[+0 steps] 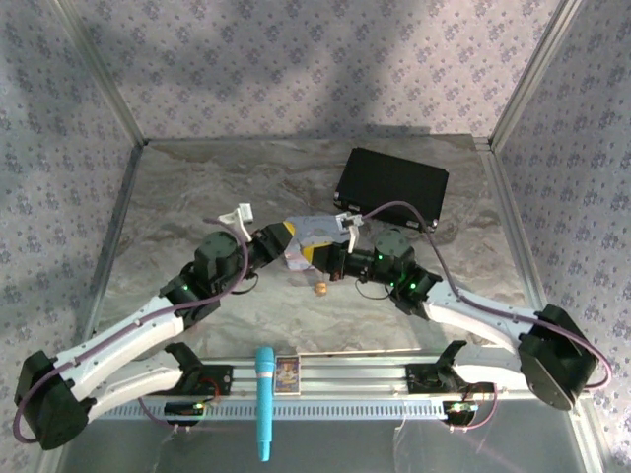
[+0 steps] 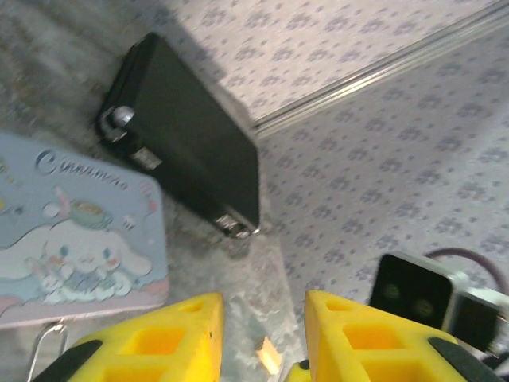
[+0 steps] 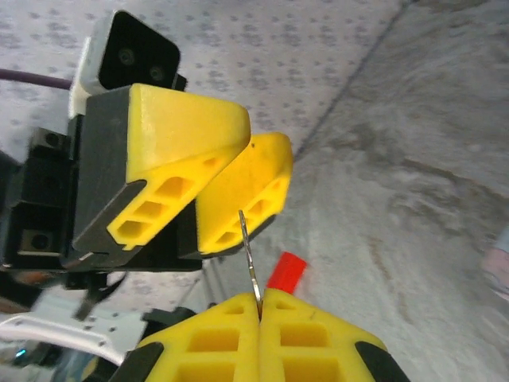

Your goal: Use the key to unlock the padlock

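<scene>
Over the table (image 1: 197,187), right jaws pinched the key (image 3: 250,263) blade-out — ready for the padlock (image 1: 320,289) — left jaws narrowly apart, empty.

left end effector (image 2: 264,322): parted | right end effector (image 3: 260,306): pinched shut | tips facing, close

From above I see my left gripper (image 1: 288,242) and right gripper (image 1: 322,256) almost tip to tip at the pale lavender rectangular tin (image 1: 314,231), near the middle of the grey marbled worktop (image 1: 197,187). The tiny brass-gold metal padlock (image 1: 320,289) lies just nearside of them. A flat black rectangular case (image 1: 392,187) sits toward the far right corner, and a light-blue plastic cylinder (image 1: 264,402) lies across the near-edge metal rail (image 1: 375,378).
</scene>
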Robot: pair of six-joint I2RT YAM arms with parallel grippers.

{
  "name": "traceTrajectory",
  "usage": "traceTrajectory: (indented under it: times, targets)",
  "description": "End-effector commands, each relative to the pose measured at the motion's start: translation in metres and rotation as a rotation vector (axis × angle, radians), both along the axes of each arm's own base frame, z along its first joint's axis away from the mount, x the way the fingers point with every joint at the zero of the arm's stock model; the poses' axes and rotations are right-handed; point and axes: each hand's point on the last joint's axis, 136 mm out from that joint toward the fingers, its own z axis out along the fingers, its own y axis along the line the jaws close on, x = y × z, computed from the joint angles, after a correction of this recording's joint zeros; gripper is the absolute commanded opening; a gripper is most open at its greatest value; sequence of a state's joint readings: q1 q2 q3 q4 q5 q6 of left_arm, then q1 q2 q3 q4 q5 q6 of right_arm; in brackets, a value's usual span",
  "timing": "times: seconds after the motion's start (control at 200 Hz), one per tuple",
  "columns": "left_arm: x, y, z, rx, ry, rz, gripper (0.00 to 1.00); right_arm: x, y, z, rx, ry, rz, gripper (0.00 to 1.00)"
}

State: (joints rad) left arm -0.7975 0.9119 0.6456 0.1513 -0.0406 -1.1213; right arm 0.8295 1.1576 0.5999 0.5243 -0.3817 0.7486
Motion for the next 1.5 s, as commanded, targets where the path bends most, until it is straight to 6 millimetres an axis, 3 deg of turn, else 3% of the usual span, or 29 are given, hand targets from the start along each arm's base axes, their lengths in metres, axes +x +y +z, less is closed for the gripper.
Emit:
traceTrajectory:
  times: [0.0,0.165,0.335,0.505,0.655,0.89,1.109,1.314,1.494]
  targets:
    - [-0.003,0.001,-0.011,-0.006,0.150,0.011,0.33,0.009,-0.011,-0.010,-0.256,-0.136,-0.140,0.00]
    - [-0.003,0.001,-0.028,-0.091,0.291,0.062,0.35,0.014,-0.013,-0.030,-0.497,-0.215,-0.191,0.00]
    - [-0.008,-0.012,-0.060,-0.076,0.478,0.044,0.36,0.015,-0.008,-0.032,-0.571,-0.273,-0.220,0.00]
    - [-0.008,-0.014,-0.080,-0.104,0.532,0.066,0.34,0.015,-0.002,-0.043,-0.719,-0.338,-0.215,0.00]
    - [-0.007,-0.004,-0.083,-0.106,0.534,0.118,0.34,0.014,0.004,-0.052,-0.778,-0.353,-0.199,0.00]
    - [-0.013,-0.010,-0.096,-0.127,0.610,0.118,0.33,0.009,0.023,-0.055,-0.853,-0.443,-0.173,0.00]
    - [-0.015,0.020,-0.105,-0.137,0.602,0.244,0.26,0.011,0.025,-0.068,-0.891,-0.421,-0.163,0.00]
    - [-0.017,0.016,-0.113,-0.126,0.632,0.221,0.15,0.012,0.031,-0.067,-0.930,-0.467,-0.147,0.00]
    - [-0.017,0.015,-0.119,-0.131,0.651,0.217,0.13,0.007,0.036,-0.067,-0.943,-0.496,-0.129,0.00]
